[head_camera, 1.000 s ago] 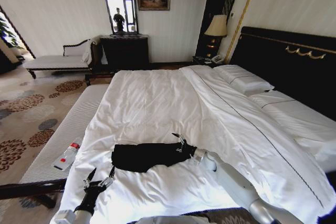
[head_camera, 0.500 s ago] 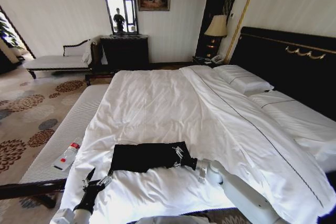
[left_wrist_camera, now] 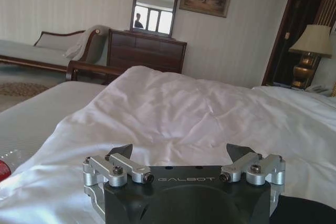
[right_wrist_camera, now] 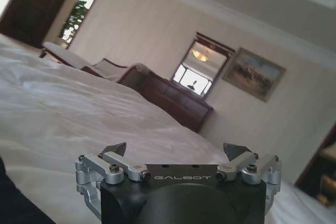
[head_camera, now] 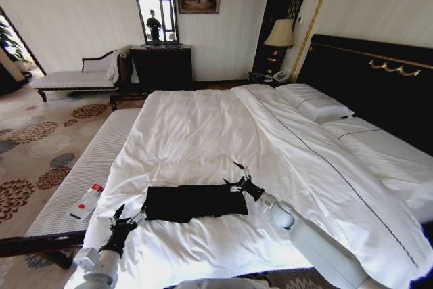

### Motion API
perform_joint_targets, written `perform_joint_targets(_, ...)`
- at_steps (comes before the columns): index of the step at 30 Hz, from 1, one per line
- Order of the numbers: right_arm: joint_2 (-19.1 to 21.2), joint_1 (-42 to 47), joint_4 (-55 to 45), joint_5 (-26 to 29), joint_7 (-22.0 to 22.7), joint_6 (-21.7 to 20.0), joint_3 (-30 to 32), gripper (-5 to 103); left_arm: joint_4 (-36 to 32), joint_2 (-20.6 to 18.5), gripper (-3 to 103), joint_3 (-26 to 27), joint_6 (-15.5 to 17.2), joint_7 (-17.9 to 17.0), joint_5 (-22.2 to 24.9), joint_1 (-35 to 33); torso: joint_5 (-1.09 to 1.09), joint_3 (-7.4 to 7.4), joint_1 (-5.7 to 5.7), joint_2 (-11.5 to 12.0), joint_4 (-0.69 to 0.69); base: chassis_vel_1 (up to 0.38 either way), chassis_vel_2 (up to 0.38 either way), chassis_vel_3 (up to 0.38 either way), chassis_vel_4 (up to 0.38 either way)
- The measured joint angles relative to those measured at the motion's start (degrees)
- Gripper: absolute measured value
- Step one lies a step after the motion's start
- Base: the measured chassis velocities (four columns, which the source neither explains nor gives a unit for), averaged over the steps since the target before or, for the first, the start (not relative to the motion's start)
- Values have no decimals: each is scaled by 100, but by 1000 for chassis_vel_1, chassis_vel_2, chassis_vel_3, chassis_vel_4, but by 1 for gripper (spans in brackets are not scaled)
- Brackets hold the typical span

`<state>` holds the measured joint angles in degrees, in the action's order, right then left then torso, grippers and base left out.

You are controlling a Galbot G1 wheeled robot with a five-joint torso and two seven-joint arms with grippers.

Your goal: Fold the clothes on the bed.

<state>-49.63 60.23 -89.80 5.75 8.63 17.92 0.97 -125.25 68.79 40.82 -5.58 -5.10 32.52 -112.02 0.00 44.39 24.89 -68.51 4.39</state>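
Since the earlier frame the right gripper (head_camera: 238, 179) had lifted clear of the shirt (head_camera: 193, 202), jaws spread and empty. The shirt lay folded into a band on the bed (head_camera: 203, 133), near its foot, long axis running left to right. The left gripper (head_camera: 127, 218), jaws released, hovered just beside its left end; the right stood above its right end.

The black T-shirt (head_camera: 193, 202) is lying folded into a flat, dark rectangle — long side running left to right — on the near part of the bed (head_camera: 203, 133), whose white duvet is spreading rumpled toward the far pillows.
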Motion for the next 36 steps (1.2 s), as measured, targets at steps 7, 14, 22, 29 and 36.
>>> perform_joint_targets(7,114,929,-1396,3761,-175,-1760,748,100,-331,115,100,377,-815,250,-433,-1058,0,-1,0,-1,-6,0,0,0,0)
perform_joint_targets(14,-7,1594,-1695,5538,-814,-2784,1268,100,-406,308,100,383,-1666,333,-734,-1955,1,-1,-1,-1,-5,0,0,0,0)
perform_joint_targets(22,-65,1349,-1044,6152,-1183,-3172,1217,100,-405,395,100,312,-1819,337,-778,-2068,0,0,0,0,-4,0,0,0,0)
perform_joint_targets(29,-63,1129,-299,6441,-1646,-3423,1095,100,-402,394,100,308,-1815,337,-773,-2050,0,0,0,0,-4,0,0,0,0)
perform_joint_targets(36,-180,1075,-27,6362,-1956,-3502,923,100,-398,392,100,306,-1800,337,-767,-2041,-1,-1,-1,-1,-3,0,0,0,0)
